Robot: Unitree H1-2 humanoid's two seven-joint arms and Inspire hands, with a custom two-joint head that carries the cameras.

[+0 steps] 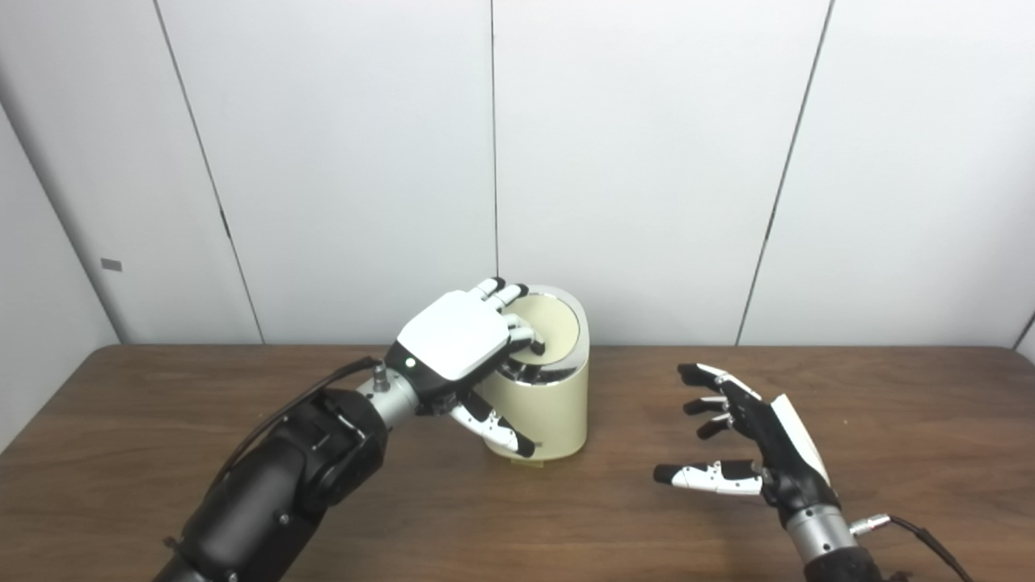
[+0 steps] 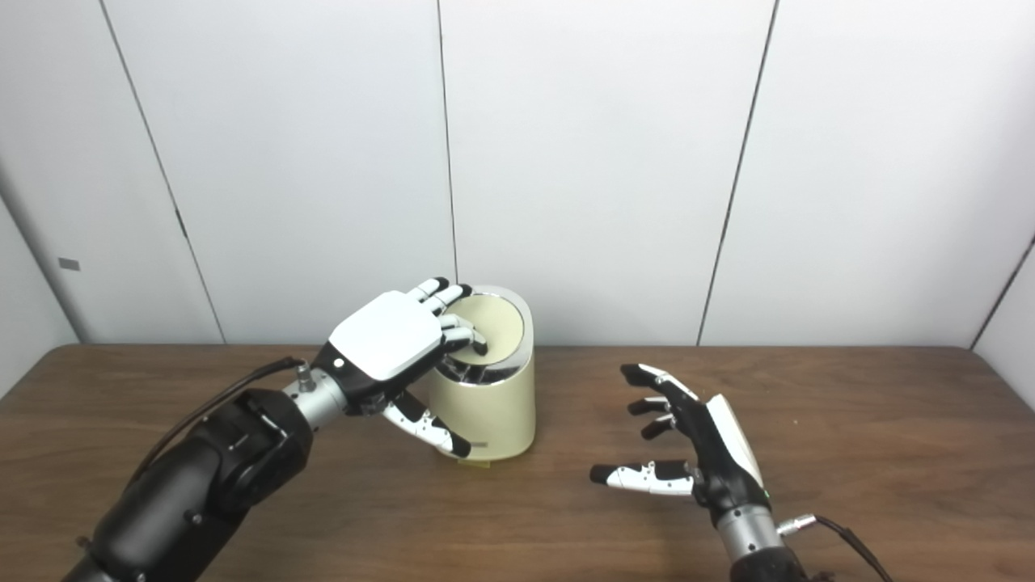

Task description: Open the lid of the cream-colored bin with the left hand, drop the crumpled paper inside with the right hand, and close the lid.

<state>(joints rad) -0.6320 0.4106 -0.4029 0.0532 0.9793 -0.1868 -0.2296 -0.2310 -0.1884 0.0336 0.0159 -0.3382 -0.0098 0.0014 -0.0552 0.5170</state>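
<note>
Nearest, on the right, the right hand [image 1: 756, 440] hovers just above the wooden table [image 1: 906, 420], palm turned toward the left, its fingers [image 1: 702, 374] spread apart and its thumb [image 1: 705, 476] stretched leftward; it is released and grasps nothing. It stands well apart from the bin, to the bin's right and nearer the viewer. The crumpled paper cannot be seen in either view.

Farther back and left of centre, the left hand [image 2: 388, 335] reaches in from the near left, its white back facing up. Its fingers [image 2: 465, 335] curl down over the near left edge of the bin's top and touch the lid, while its thumb [image 2: 428, 432] lies down along the bin's near left wall. Whether the hand truly clamps the lid or only rests on it cannot be told.

The cream-colored bin [image 1: 550, 408] stands upright on the table, toward the far edge, just in front of the pale panelled wall [image 1: 647, 162]. Its round lid [image 1: 554, 323] appears tilted, with a dark gap and shiny rim visible beneath the fingers on the near side.
</note>
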